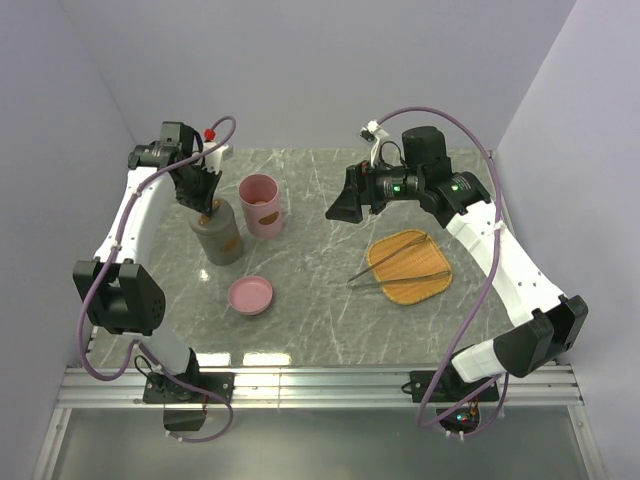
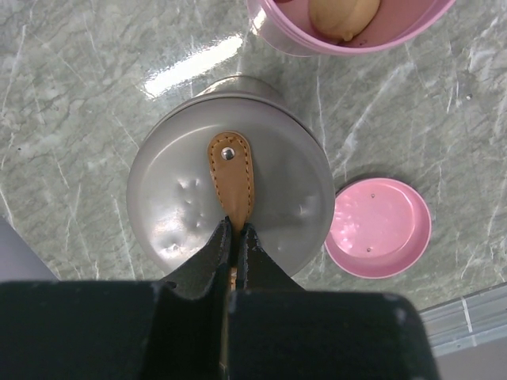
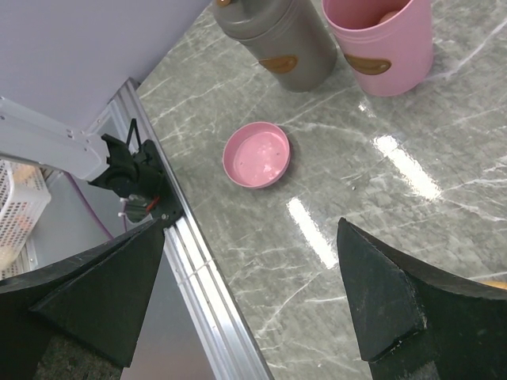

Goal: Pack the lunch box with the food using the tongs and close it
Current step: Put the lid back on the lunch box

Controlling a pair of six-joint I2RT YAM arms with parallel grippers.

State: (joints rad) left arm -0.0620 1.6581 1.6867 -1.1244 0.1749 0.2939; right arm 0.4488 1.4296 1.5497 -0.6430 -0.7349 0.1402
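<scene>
While I watch, left gripper [image 2: 235,237] clamps stitched tan leather tab [image 2: 231,176] on round grey lid [image 2: 170,202] | right gripper [image 3: 249,265] gaping, empty | thin silver tongs [image 1: 398,276] across orange tray [image 1: 415,291].

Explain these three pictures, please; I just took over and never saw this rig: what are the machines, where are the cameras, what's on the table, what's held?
Two robot arms stand at a marble table. One picture looks down from above; the other two come from a camera on each wrist. The left gripper is shut on the tan tab atop the grey canister. The right gripper hangs open, holding nothing. Also there: a pink cup with food inside, a pink lid, and tongs lying across an orange tray.
</scene>
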